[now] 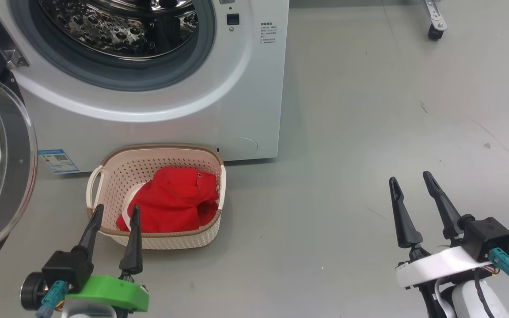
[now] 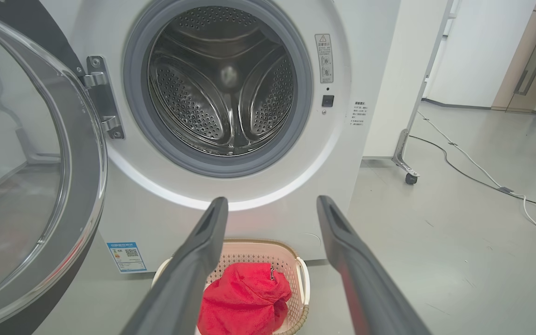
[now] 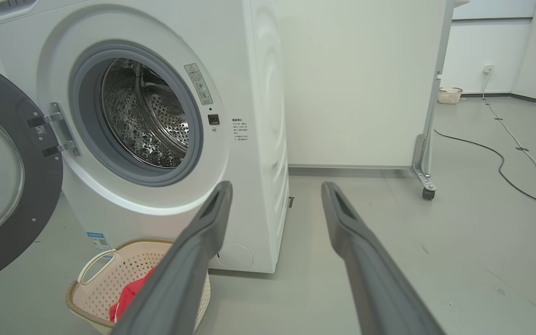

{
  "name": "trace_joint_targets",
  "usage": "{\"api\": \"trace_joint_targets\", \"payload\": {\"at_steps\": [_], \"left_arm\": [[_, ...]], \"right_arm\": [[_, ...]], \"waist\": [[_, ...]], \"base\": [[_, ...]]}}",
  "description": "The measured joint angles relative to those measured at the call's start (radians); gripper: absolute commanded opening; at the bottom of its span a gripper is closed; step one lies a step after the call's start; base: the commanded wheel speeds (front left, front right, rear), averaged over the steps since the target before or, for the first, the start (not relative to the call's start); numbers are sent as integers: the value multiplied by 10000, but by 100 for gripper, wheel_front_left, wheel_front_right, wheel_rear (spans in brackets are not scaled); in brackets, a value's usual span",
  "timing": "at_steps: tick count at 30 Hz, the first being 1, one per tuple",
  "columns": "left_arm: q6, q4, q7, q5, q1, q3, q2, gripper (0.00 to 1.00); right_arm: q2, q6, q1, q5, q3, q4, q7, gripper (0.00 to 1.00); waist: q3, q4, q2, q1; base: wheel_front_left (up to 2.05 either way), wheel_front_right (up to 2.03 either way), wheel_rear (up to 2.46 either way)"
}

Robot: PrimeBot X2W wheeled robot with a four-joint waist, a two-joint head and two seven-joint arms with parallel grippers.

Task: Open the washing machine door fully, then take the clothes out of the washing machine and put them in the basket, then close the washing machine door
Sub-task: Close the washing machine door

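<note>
Both the left claw (image 1: 117, 207) and right claw (image 1: 410, 177) are held spread wide, empty; clothes (image 1: 172, 201) are piled in the basket (image 1: 161, 146).

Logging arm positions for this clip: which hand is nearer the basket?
The left hand, on the green mount; its fingertips overlap the basket rim in the head view. The right hand, on the white mount, is over bare floor.

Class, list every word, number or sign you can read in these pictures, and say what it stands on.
Nothing can be read in full.
Blue sticker, low on the washing machine front: a square code and print, too small.
Pale label beside the drum: a warning triangle; print blurred.
Small print block on the front: too small.
Tag on the door by its hinge: unreadable.
</note>
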Motion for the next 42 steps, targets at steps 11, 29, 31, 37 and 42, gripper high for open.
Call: {"api": "trace_joint_targets", "payload": {"at_steps": [11, 29, 31, 37, 42], "left_arm": [[-90, 13, 0, -27, 35, -33, 0, 100], [-98, -50, 0, 2, 39, 94, 2, 100], [-90, -52, 0, 2, 39, 100, 2, 100], [-88, -50, 0, 2, 39, 107, 2, 100], [-86, -54, 0, 2, 39, 113, 2, 100]], "right_arm": [[-6, 0, 0, -29, 138, 50, 0, 100], [-6, 0, 0, -42, 73, 61, 0, 100], [-6, 0, 0, -42, 63, 61, 0, 100], [-6, 0, 0, -42, 33, 61, 0, 100], [-4, 0, 0, -42, 29, 61, 0, 100]], "waist": [[-80, 14, 0, 0], [-59, 23, 0, 1], [-57, 26, 0, 0], [-70, 38, 0, 1], [-94, 51, 0, 1]], "base": [[-51, 51, 0], [-8, 8, 0], [0, 0, 0], [0, 0, 0], [0, 0, 0]]}}
